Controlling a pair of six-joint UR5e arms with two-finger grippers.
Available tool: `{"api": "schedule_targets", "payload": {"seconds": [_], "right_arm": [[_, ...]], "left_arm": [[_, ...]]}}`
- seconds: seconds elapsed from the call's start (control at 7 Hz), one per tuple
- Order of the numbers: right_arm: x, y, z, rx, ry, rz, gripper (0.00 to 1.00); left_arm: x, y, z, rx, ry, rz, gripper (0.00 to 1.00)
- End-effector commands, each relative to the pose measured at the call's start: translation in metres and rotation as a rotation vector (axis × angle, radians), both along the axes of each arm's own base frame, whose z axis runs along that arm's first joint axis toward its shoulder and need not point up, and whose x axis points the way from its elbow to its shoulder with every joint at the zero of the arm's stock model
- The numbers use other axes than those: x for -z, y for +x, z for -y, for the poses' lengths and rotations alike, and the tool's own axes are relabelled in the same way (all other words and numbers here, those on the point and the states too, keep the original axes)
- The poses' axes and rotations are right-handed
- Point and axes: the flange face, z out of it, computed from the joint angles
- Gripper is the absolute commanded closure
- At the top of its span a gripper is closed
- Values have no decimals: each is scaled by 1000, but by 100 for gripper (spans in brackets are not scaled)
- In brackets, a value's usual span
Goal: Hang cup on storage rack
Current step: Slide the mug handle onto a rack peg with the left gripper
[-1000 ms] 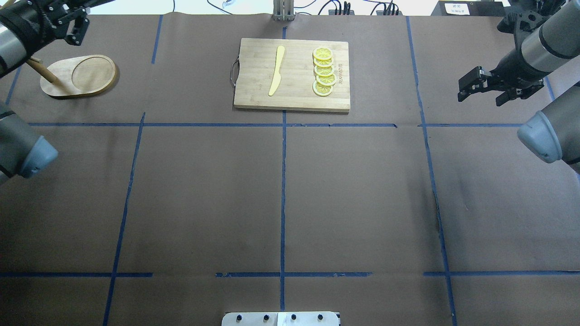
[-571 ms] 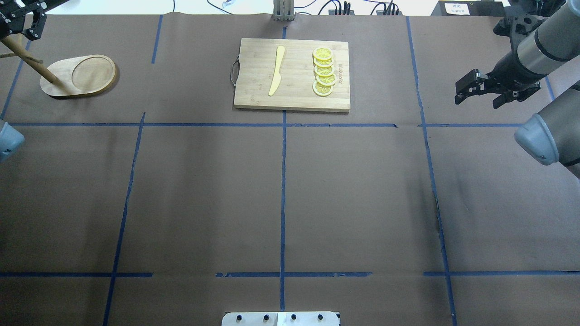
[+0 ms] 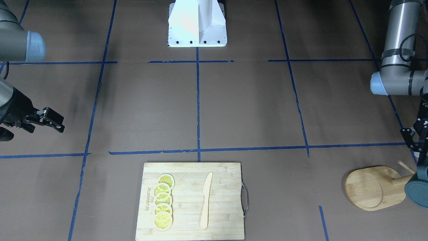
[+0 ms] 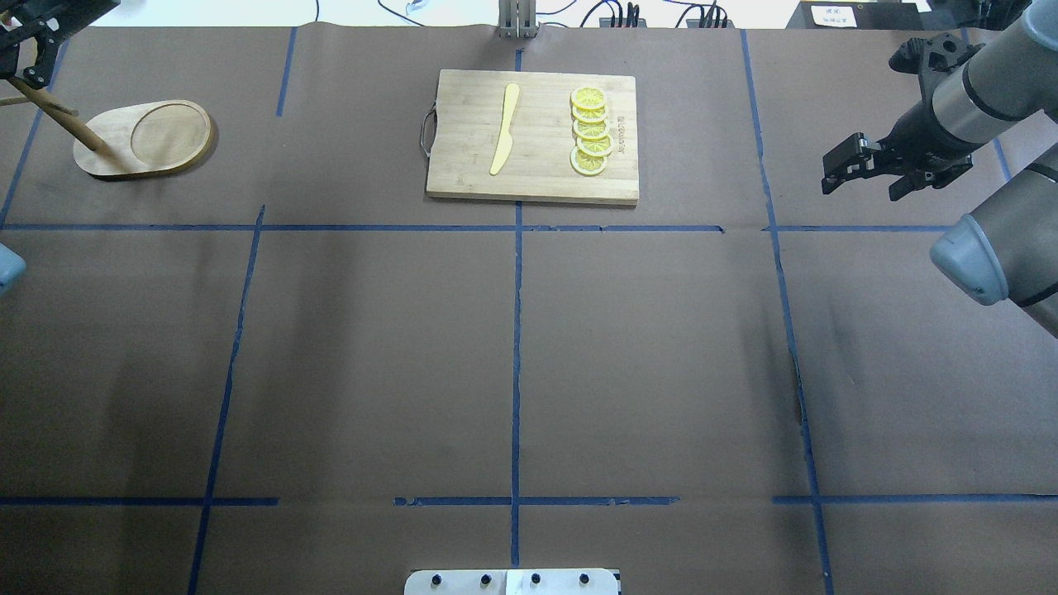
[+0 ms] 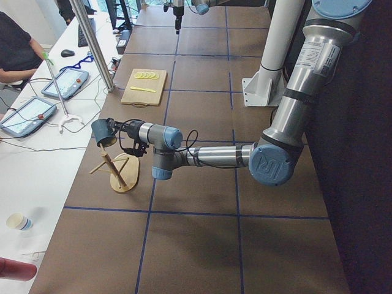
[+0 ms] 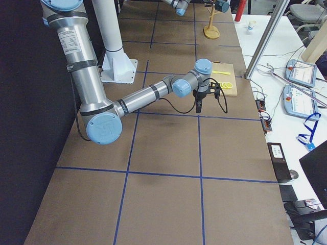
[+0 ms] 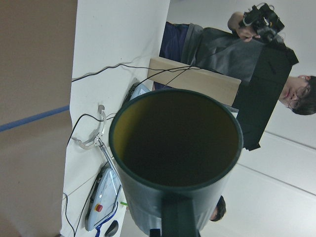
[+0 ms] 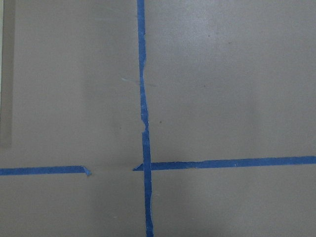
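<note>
Holding the cup (image 5: 104, 131) off the bench (image 4: 372, 347), the left gripper (image 5: 118, 130) was closed on it at the handle side. Its fingers themselves were hidden behind the cup in the left wrist view. In that view the cup's (image 7: 175, 163) mouth faced the camera, the inside looked dull yellow, and the handle pointed to the lower edge. From the camera at the bench's left end, the cup was just above the top of the storage rack's (image 5: 122, 174) leaning post, close to the thin pegs. I could not tell whether any peg touched the handle. The rack's (image 4: 145, 140) rounded base stood on the bench near the far left corner, and only this base, the post and part of the thin pegs showed in the overhead view.

The right gripper (image 4: 868, 173) hung above the bench on the right side with its fingers apart and nothing between them. Between both arms, at the far edge, lay a bamboo cutting board (image 4: 533, 136) with a yellow knife (image 4: 505, 128) and a row of lemon slices (image 4: 591, 130) on it.
</note>
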Motion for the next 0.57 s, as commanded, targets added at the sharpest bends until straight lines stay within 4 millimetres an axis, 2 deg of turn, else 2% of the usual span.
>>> {"api": "schedule_targets", "payload": {"seconds": [0.0, 0.14, 0.43], "right_arm": [[0, -1, 0, 0, 2, 2, 0], [1, -1, 0, -1, 2, 3, 0], [0, -1, 0, 0, 2, 2, 0]], "left_arm": [[-18, -5, -3, 1, -17, -35, 98], [-23, -7, -4, 2, -15, -37, 98], [-52, -10, -11, 2, -12, -39, 95]]}}
